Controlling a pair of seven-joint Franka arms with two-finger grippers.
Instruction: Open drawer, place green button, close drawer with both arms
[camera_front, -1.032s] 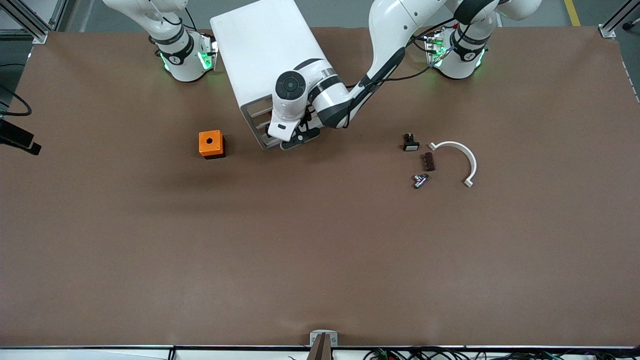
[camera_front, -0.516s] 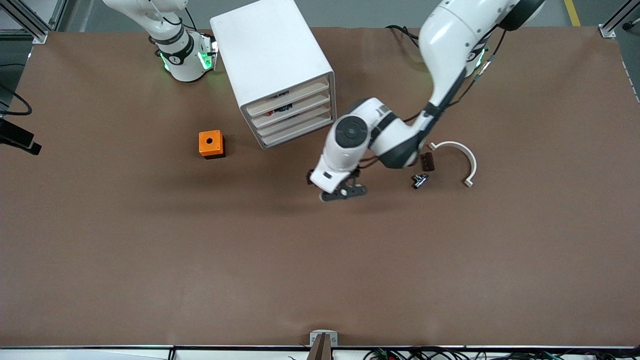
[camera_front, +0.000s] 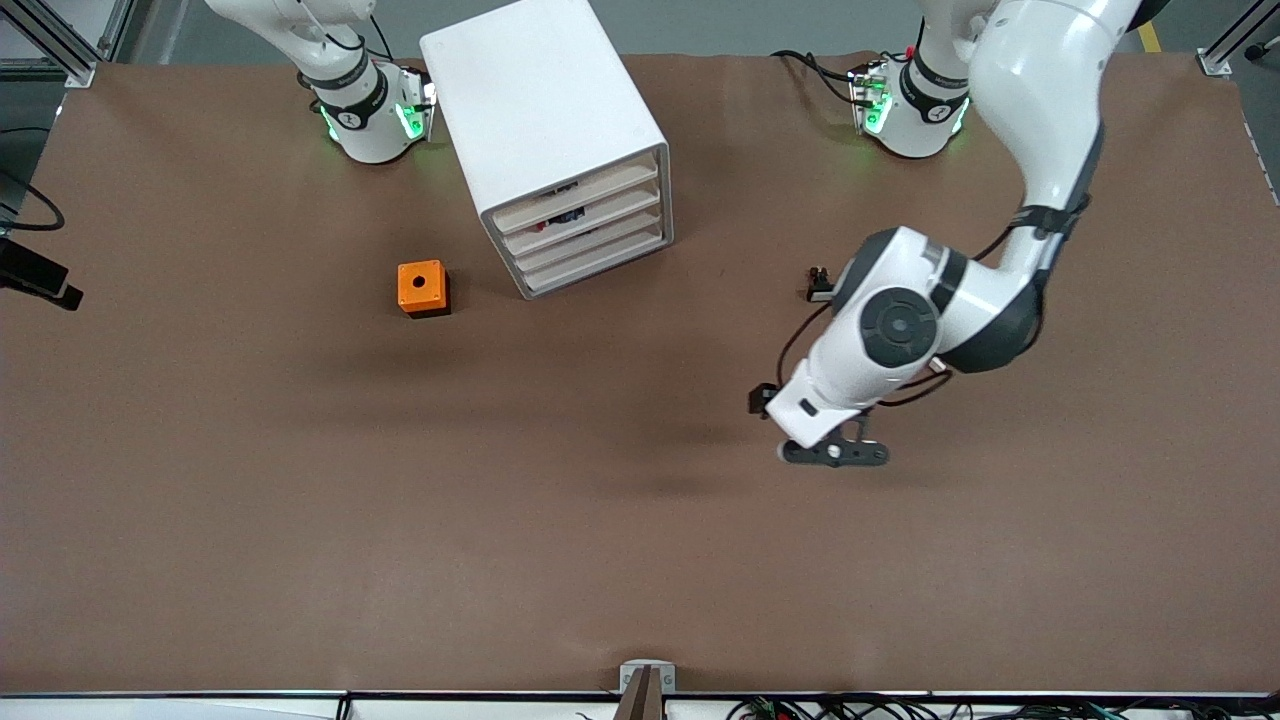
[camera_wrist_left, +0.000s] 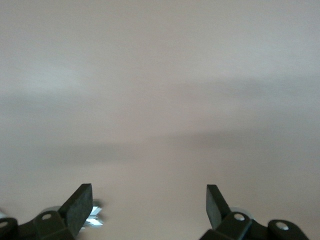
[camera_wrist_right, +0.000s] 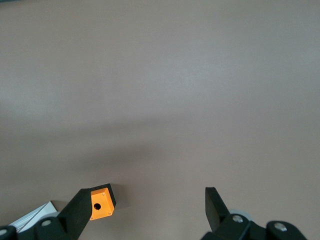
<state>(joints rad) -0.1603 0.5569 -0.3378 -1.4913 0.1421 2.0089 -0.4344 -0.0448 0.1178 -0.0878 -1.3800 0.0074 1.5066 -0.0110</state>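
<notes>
Left gripper (camera_front: 835, 452) swings from cabinet (camera_front: 545, 130) to frame's lower right, jaws open, empty; drawers shut. Right gripper (camera_wrist_right: 147, 210) waits open.

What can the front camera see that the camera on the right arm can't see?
Only the front view shows the white cabinet's drawers, all pushed in, the left hand empty over bare table, and a small black part peeking out beside that arm. The right wrist view shows more of the right hand, open and empty, high over the table. Both show the orange box with a hole in its top and the brown table.
</notes>
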